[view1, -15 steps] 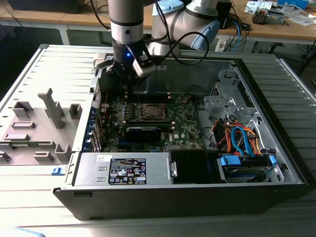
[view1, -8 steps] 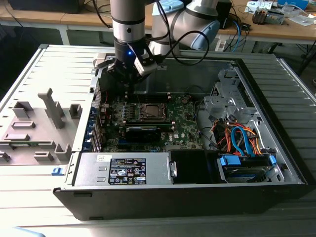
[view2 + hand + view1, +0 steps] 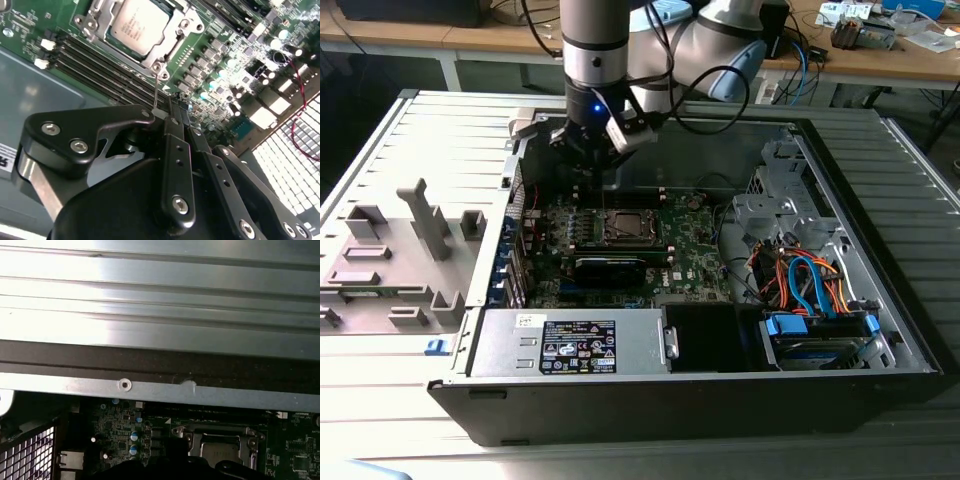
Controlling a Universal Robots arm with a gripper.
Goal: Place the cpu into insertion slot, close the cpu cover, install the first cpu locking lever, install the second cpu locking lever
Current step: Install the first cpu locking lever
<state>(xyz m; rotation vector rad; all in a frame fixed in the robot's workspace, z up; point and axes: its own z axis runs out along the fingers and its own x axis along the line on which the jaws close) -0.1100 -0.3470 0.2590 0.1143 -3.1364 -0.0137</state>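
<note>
The cpu is a flat square chip with a shiny silver-grey top. It lies flat in the insertion slot on the green board, with the thin metal cpu cover framing it. The gripper hangs just above, at the socket's 12 o'clock in the exterior view; its claw is closed.

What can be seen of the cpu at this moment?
The cpu is a flat square chip with a silver-grey metal top bearing fine print. It lies flat in the insertion slot on the green board, and the silver cpu cover frames its edges, apparently lying closed over it. A thin wire lever runs out from the socket's corner. The gripper hangs above the board beside the socket, not touching the chip. In the first wrist view part of the top shows.
</note>
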